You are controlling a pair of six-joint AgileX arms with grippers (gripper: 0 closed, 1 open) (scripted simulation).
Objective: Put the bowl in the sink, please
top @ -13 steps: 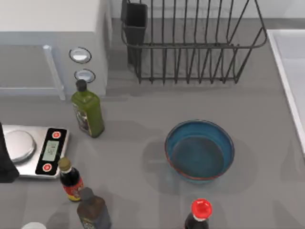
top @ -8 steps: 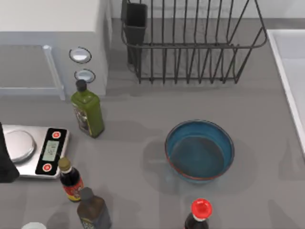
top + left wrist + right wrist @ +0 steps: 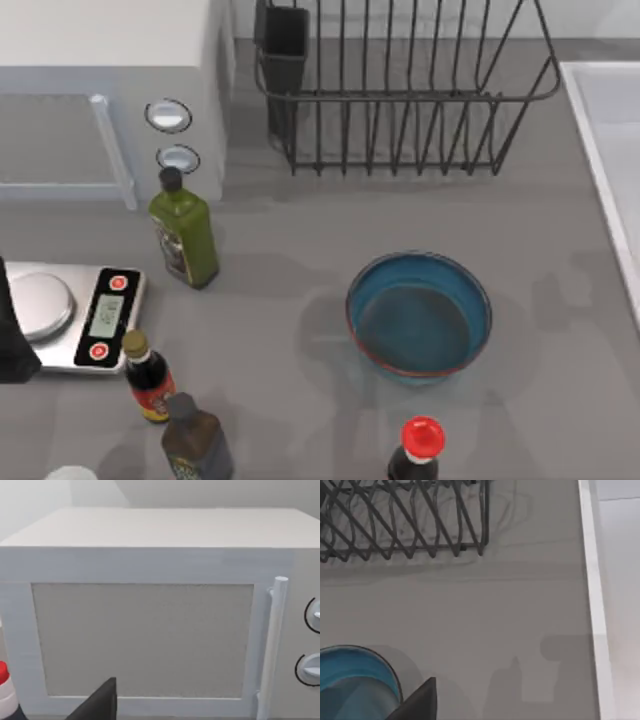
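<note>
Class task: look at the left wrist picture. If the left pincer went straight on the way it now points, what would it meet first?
Most likely the microwave: its pale door panel faces the left pincer's camera squarely, with the handle off to one side. Nothing seems to stand between them, though the depth is hard to judge.

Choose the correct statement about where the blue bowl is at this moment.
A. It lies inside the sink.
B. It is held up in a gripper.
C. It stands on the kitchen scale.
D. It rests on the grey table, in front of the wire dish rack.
D: in the top view the bowl sits on the bare table, nearer the camera than the dish rack and apart from the sink at the right edge.
</note>
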